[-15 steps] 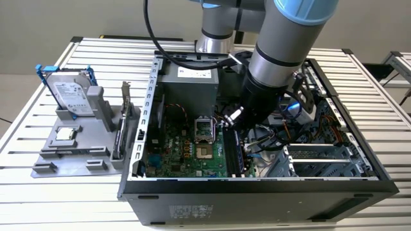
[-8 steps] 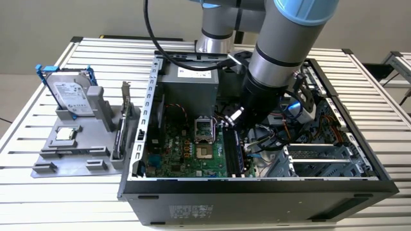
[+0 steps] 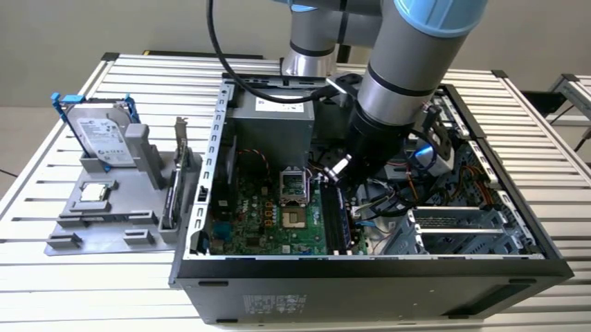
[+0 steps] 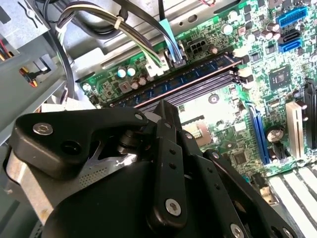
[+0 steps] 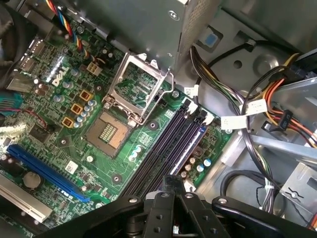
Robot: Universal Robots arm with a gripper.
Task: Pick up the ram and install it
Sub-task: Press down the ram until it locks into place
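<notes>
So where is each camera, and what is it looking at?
Exterior view: off the arm, above the table, looking down into the open computer case; the arm reaches inside.
First wrist view: rides the arm, looking at the green board and memory slots; the gripper shows.
Second wrist view: also on the arm, close to the gripper.
Both wrist views share the slots.

A counter of pale ribbed metal slats is spanning the exterior view, reflecting even, diffuse light. Behind it, a plain grey-beige wall is filling the background. A second slatted surface is standing at the exterior view's right edge.
</notes>
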